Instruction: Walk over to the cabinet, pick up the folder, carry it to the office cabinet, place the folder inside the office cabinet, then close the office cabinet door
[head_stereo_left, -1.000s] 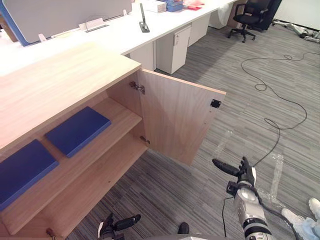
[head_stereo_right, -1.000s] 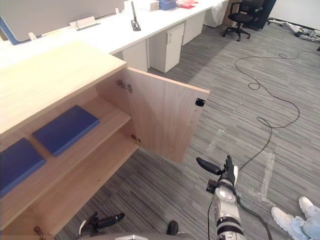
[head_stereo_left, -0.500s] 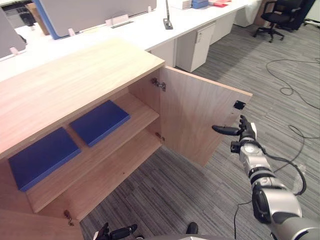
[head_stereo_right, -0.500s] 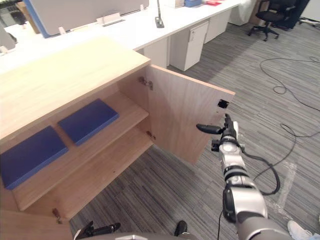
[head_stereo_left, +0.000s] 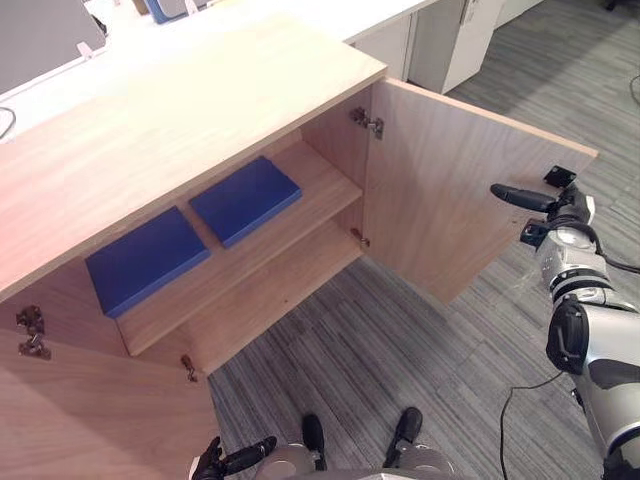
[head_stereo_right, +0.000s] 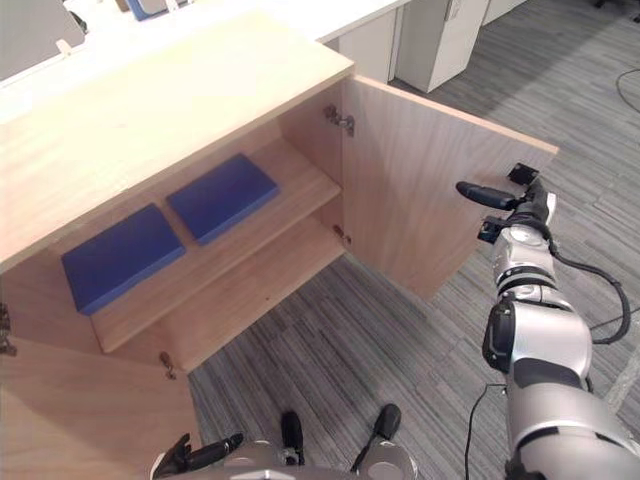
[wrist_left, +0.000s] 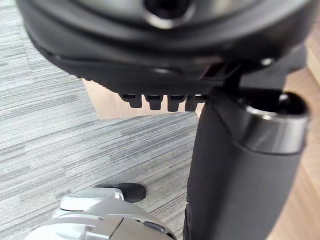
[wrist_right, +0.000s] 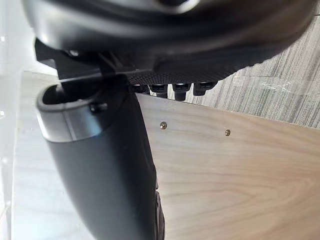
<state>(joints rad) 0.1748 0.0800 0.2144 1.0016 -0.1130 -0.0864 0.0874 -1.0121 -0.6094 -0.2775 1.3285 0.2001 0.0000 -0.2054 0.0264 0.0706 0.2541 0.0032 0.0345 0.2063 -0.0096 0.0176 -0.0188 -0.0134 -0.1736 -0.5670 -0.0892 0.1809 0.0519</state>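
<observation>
Open cabinet door (head_stereo_left: 450, 200) just beside right hand (head_stereo_left: 563, 207)

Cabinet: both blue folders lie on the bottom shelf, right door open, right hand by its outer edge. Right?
No. Both blue folders lie on the upper shelf, as the left eye view shows. The right door stands open and the right hand is by its outer edge.
</observation>
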